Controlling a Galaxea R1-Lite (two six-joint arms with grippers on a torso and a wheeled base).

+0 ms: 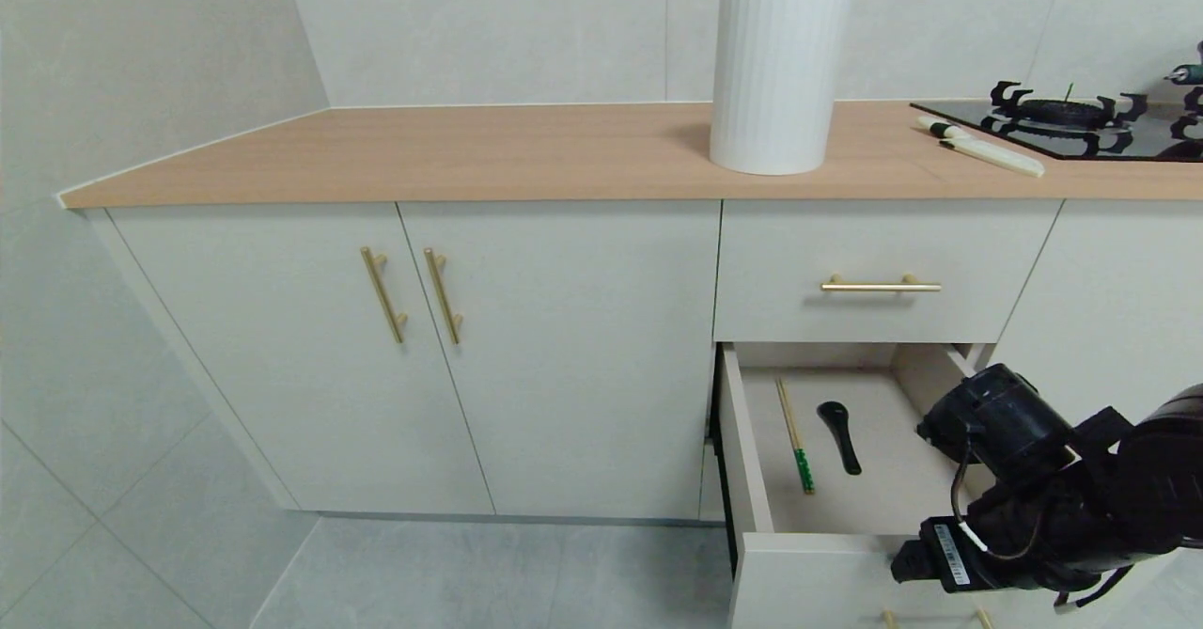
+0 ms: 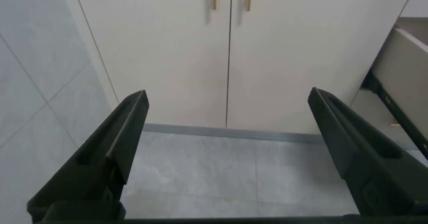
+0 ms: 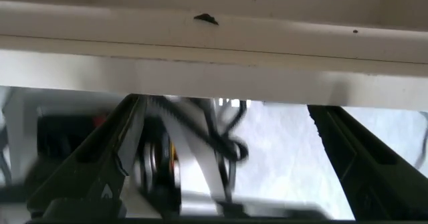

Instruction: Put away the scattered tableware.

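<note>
The drawer is seen pulled open at 5 o'clock in the head view. The chopsticks and the black spoon are laid side by side on its floor, just apart. Their long axes run roughly from 12 to 6, with the green chopstick tips and the spoon's handle at the 6 end.

The right arm is placed at the drawer's 3 o'clock corner, close against its front panel. In the right wrist view the right gripper is shown with its fingers spread wide and nothing between them. A white panel edge, judged to be the drawer's, lies just beyond the tips, with its long axis set across the gap from 9 to 3.

The left gripper is likewise spread and empty. It is turned to the cabinet doors, with the drawer well off at 3 o'clock.

The right arm is therefore judged the nearer for shutting the drawer, by a push toward 12.

Two pale utensils lie on the counter at 1 o'clock beside the stove, and may be left to stow.
</note>
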